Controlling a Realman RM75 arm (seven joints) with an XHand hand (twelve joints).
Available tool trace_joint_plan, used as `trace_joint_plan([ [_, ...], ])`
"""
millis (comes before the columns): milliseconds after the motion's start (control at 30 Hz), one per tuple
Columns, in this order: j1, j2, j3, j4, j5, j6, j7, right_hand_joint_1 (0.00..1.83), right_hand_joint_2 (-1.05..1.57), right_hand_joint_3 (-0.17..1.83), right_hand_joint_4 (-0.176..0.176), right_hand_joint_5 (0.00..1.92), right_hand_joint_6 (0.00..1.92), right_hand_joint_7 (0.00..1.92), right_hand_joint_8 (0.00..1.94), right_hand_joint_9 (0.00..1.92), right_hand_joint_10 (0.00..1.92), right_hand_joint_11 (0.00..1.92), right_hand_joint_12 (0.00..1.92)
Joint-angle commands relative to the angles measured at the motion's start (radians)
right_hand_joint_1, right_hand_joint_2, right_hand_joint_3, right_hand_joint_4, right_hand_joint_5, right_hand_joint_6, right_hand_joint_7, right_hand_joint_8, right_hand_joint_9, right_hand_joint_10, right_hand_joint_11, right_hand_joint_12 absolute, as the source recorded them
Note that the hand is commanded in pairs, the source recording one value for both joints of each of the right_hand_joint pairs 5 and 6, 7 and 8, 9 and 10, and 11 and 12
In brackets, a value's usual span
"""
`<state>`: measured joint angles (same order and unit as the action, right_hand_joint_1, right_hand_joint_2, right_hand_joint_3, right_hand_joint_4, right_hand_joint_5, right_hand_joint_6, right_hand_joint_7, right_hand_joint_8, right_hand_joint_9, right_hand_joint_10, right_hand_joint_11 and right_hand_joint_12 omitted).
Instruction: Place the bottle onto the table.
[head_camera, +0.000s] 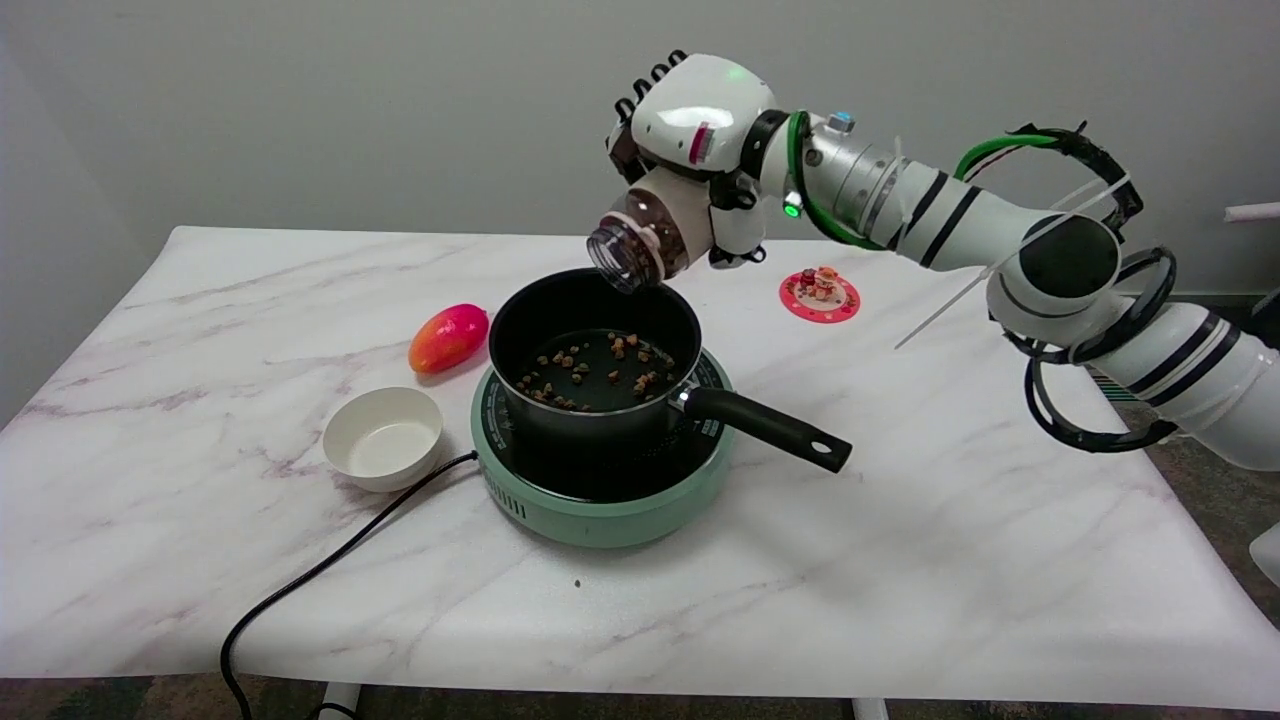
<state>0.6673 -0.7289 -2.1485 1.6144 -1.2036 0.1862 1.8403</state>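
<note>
My right hand (690, 140) grips a clear bottle (645, 238) with a pale label, held in the air above the far rim of the black pot (530, 310). The bottle is tilted, its open mouth pointing down and to the left towards the pot. Brown pellets show inside the bottle, and several lie scattered on the pot's bottom. My fingers wrap around the bottle's rear part and hide it. The marble table (900, 500) lies below.
The pot sits on a green hotplate (600, 510), its handle (770, 428) pointing right and forward; a black cable (330, 565) runs off the front left. A white bowl (383, 437) and a red-orange mango (448, 338) lie left. A red coaster (820, 296) lies far right.
</note>
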Motion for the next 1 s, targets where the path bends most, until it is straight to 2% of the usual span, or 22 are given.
trace_joint_plan([
  [33,-0.121,0.008,0.191,-0.11,0.538,-0.029,0.004,1.55,0.36,1.18,0.0,1.5,1.5,1.51,1.51,1.31,1.31,1.08,1.08],
  [367,-0.289,0.011,0.416,-0.186,0.889,-0.014,0.006,1.57,0.26,1.25,0.0,1.45,1.45,1.49,1.49,1.31,1.31,1.07,1.07],
  [600,-0.413,0.007,0.563,-0.278,1.138,0.096,0.006,1.58,0.22,1.3,0.0,1.43,1.43,1.48,1.48,1.31,1.31,1.07,1.07],
  [700,-0.45,-0.002,0.59,-0.341,1.278,0.172,-0.001,1.58,0.22,1.3,0.0,1.44,1.44,1.49,1.49,1.31,1.31,1.07,1.07],
  [1000,-0.538,-0.015,0.607,-0.471,1.482,0.311,-0.005,1.58,0.32,1.21,0.0,1.49,1.49,1.51,1.51,1.34,1.34,1.09,1.09],
])
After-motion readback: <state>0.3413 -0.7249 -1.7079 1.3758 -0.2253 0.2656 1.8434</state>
